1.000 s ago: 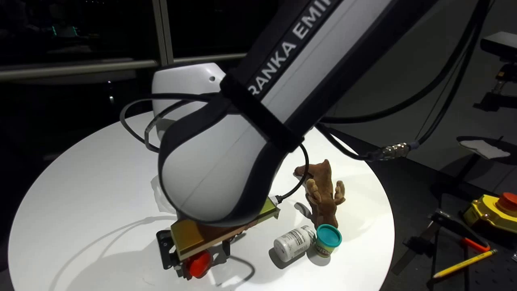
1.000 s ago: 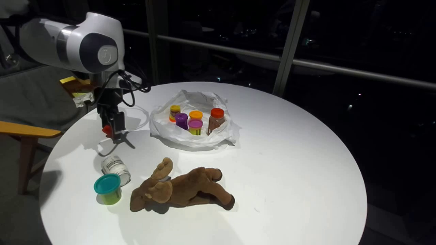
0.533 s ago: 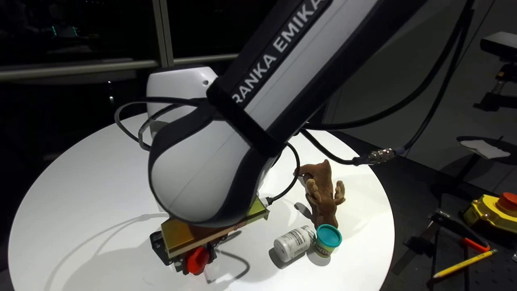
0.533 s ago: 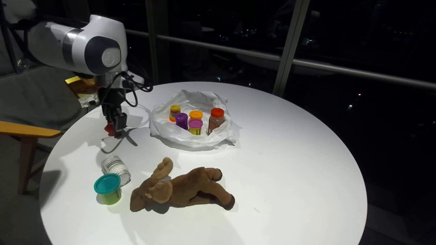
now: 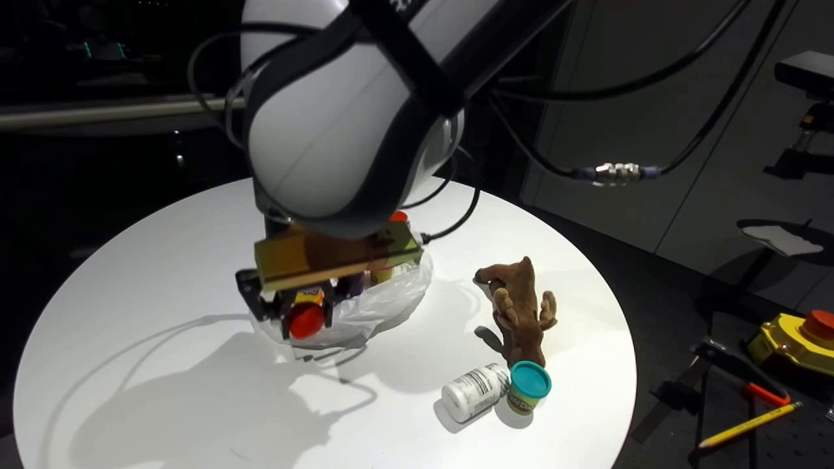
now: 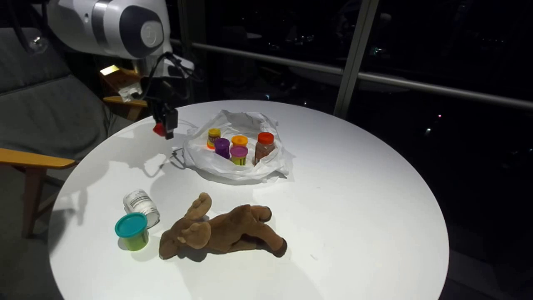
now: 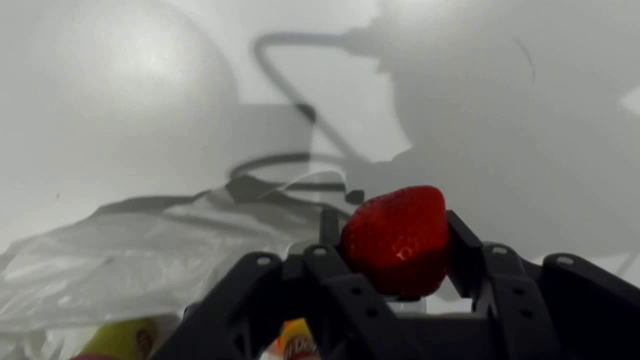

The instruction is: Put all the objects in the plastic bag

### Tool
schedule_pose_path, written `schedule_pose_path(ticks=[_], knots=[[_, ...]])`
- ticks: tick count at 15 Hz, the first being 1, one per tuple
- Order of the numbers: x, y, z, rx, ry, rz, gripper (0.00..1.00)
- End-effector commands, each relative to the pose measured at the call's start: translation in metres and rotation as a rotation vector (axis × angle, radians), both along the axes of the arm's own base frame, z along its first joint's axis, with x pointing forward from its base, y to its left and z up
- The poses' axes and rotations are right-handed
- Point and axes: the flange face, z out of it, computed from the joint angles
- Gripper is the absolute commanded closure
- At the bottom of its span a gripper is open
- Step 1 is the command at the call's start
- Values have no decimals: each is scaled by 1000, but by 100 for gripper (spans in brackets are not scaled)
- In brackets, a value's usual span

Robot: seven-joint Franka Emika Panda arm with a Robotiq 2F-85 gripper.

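- Presently, a red toy [image 7: 400, 245] is gripped aloft by the claw [image 7: 393, 232] near the bag [image 6: 204, 162].
- Bottle [image 5: 474, 394] and teal-lidded tub [image 5: 529, 384] noted near the table edge [image 5: 625, 365].

Dark windows [image 6: 283, 25] stand beyond a brightly lit round white table [image 6: 345, 200], a grey armchair [image 6: 46, 104] near it.

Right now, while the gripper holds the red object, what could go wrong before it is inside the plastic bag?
The red object is rounded, so it might slip from the gripper. The plastic bag looks thin and wrinkled; the gripper could catch its edge and drag it. The purple container already sits inside, so a careless release might knock it over.
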Motion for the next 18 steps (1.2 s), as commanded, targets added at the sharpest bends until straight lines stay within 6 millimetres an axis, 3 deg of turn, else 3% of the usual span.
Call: schedule_pose_path(ticks=[1,5,9,13,17,18], knots=[[43,-37,51,-60,-146,-64,74],[89,-83,58,-89,-216,-145,74],[110,-110,30,-100,-191,-181,74],[122,-112,5,-99,-173,-187,74],[129,-97,1,-80,-184,-172,74],[129,-92,1,-75,-186,-163,24]])
